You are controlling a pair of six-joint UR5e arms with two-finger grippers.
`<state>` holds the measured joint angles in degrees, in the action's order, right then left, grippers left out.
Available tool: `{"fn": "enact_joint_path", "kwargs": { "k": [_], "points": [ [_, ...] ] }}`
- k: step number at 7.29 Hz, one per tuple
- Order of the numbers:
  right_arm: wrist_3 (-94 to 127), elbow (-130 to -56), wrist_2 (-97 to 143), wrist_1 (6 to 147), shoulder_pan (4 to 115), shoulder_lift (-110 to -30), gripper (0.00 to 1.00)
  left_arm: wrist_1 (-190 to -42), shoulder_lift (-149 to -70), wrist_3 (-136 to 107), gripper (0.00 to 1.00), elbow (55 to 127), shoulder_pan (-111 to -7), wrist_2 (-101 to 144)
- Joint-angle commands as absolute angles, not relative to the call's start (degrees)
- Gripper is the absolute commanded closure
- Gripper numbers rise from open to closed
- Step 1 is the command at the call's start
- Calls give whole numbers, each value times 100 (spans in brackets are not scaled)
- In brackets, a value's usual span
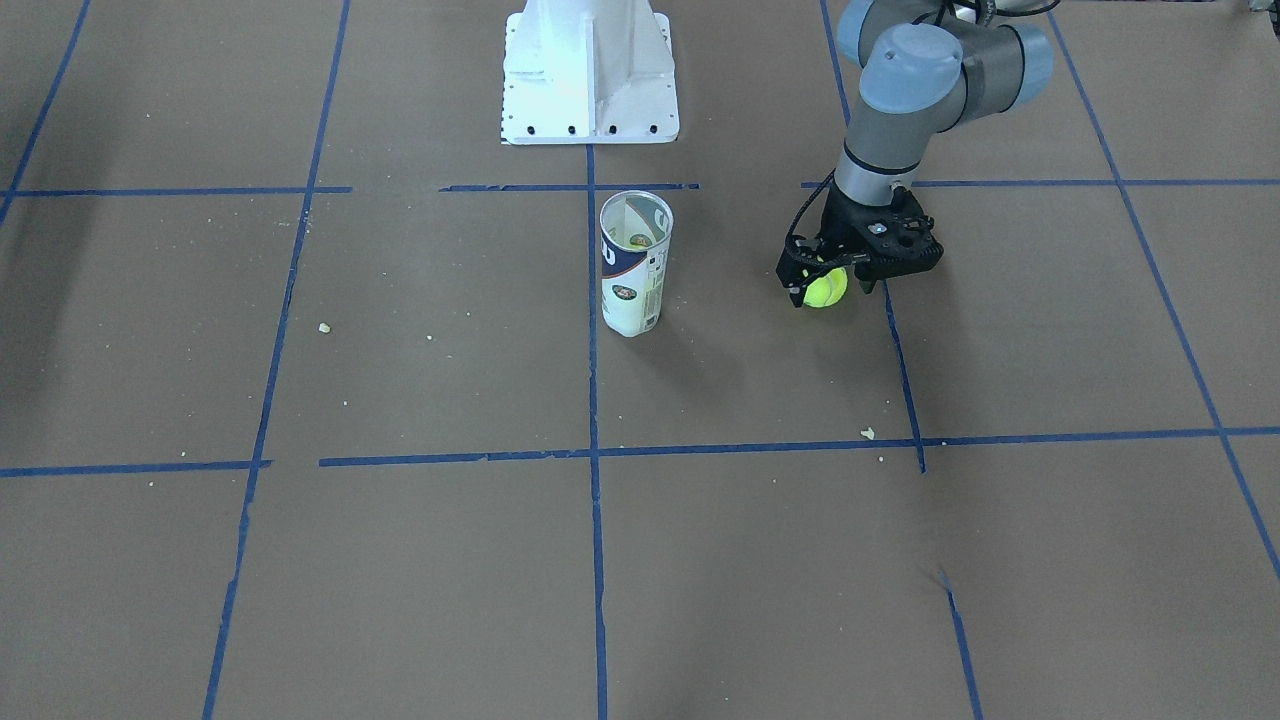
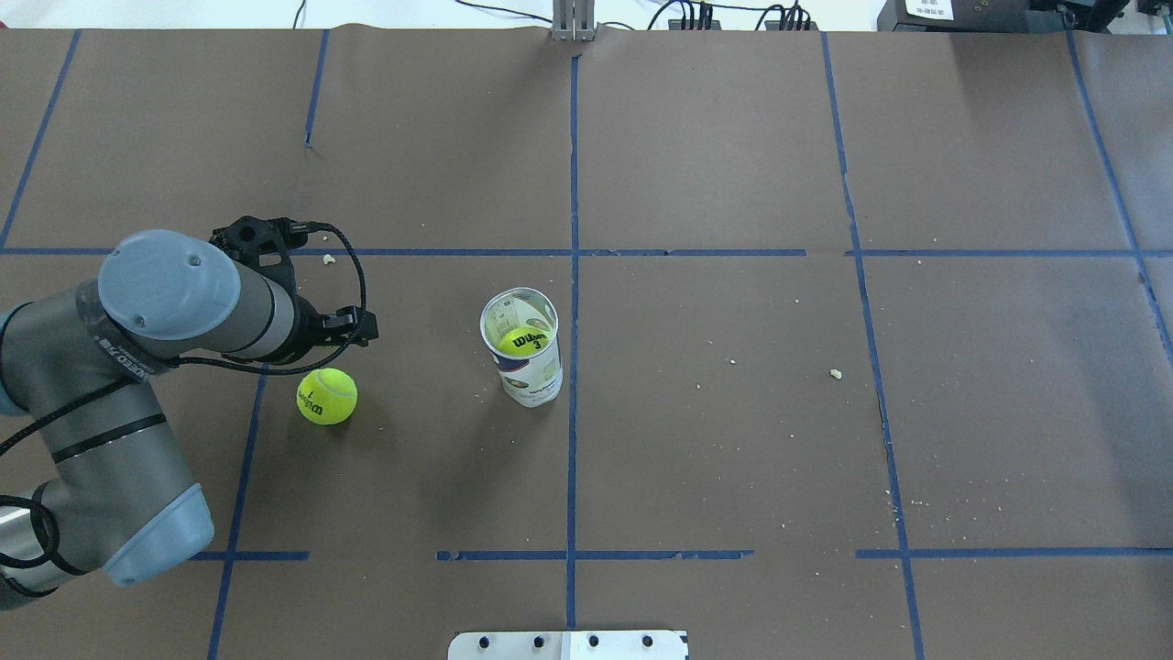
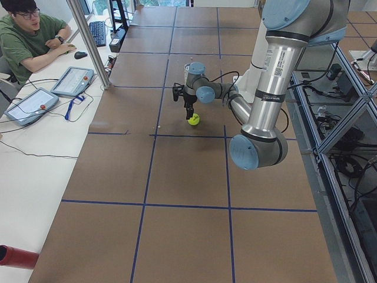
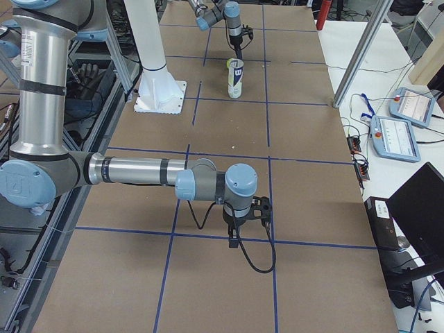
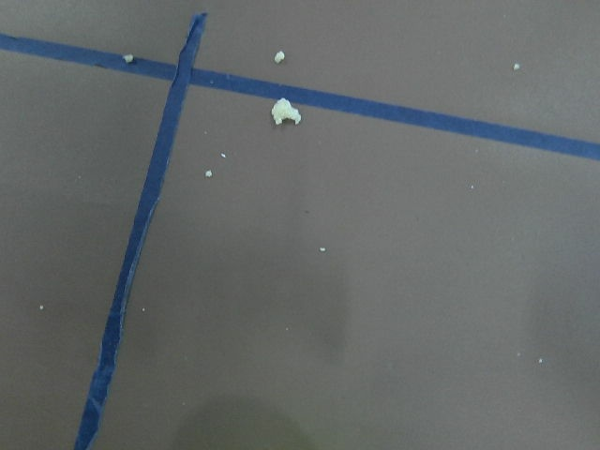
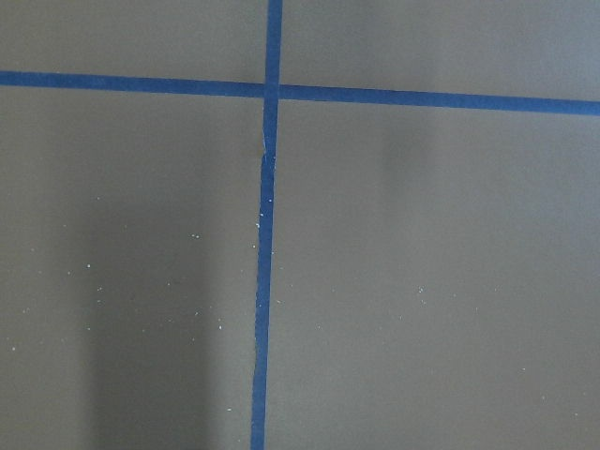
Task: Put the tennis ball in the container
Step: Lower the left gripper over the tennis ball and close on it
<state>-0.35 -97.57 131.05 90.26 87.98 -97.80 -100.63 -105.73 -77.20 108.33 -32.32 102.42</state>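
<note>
While the tennis ball (image 2: 327,396) lies on the brown paper table (image 1: 400,560), well apart from the container (image 2: 530,374), we judge that the step in hand is the grasp. The left gripper (image 1: 830,282) hangs just over the ball, and its jaws seem parted on either side of the ball's top, not closed on it. We should go down to the widest part and close gently, because a fuzzy round ball rolls easily. The container is a thin, white, upright tube that holds a second ball (image 2: 522,342) and may tip. The right gripper (image 4: 239,225) is open.
</note>
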Motion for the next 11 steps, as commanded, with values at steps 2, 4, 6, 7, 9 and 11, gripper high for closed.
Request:
{"fn": "enact_joint_path", "kwargs": {
  "k": [2,4,6,7,9,11],
  "points": [
    [-35,-9756,13104,9026,8798,-9782,0,-10316,-10364,-7708,0,10793,-3155,10239],
    [-35,-9756,13104,9026,8798,-9782,0,-10862,-10099,-7743,0,10749,-3129,10265],
    [-35,-9756,13104,9026,8798,-9774,0,-10872,-10125,-7901,0,10732,-2998,10283],
    [-35,-9756,13104,9026,8798,-9773,0,-10872,-10169,-7962,0,10679,-2927,10283],
    [-35,-9756,13104,9026,8798,-9782,0,-10872,-10248,-7972,0,10582,-2909,10283],
    [-35,-9756,13104,9026,8798,-9773,0,-10872,-10257,-7963,0,10521,-2900,10275]
  ]
}}
